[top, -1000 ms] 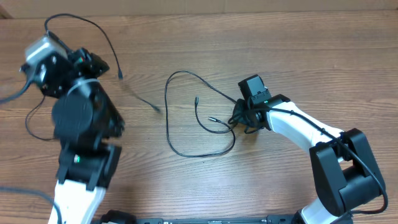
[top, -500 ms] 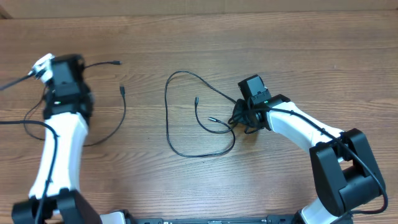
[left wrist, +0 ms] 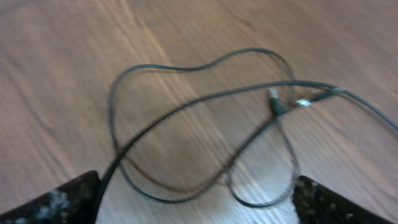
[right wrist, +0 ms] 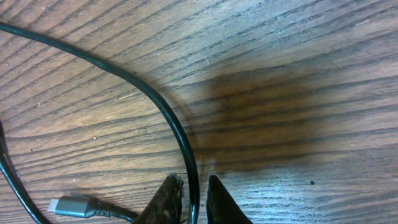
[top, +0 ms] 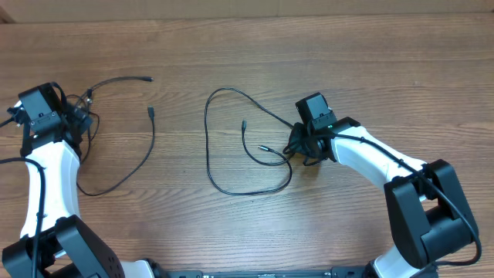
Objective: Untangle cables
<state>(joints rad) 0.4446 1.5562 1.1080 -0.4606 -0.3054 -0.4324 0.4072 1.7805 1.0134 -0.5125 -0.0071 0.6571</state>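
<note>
We see the wood table (top: 255, 46) filling the frame, w/ an arm at each lower corner. The centre cable (top: 206, 147) loops mid-frame, and its right end is pinched in the right gripper (top: 299, 145), jaws closed on it. The left cable (top: 153, 135) curves at centre-left, running up to the left gripper (top: 82, 116), whose jaws are spread wide, not clamping. Its small plug (top: 152, 113) lies loose nearby.

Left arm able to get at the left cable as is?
Likely yes. The left gripper stands open right beside the left cable. Its wrist view shows the loops on bare table between its fingers, with nothing covering them.
</note>
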